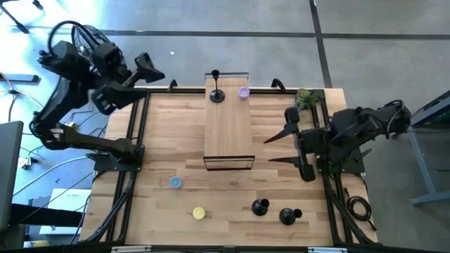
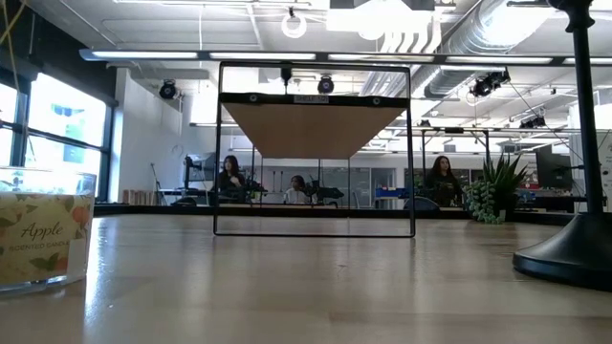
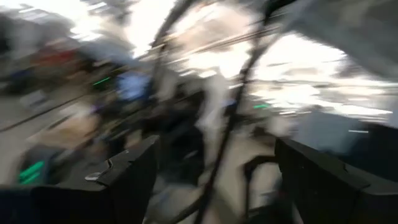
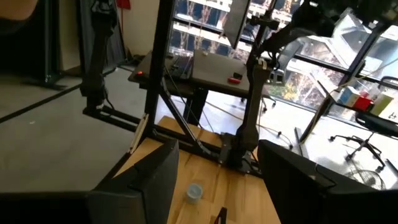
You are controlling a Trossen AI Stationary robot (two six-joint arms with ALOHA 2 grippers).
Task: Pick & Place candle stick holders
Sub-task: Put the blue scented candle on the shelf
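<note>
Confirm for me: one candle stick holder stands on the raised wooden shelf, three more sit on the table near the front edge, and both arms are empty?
Not quite. The high view shows two holders near the table's front edge, not three. One holder does stand on the shelf, and both arms are empty.

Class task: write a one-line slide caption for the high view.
Both open grippers, left and right, flank a wooden shelf.

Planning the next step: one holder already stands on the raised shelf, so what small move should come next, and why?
Probably swing the right tool, open and empty, toward the nearest candle stick holder; it and another holder sit on the table's near edge, on that arm's side.
</note>
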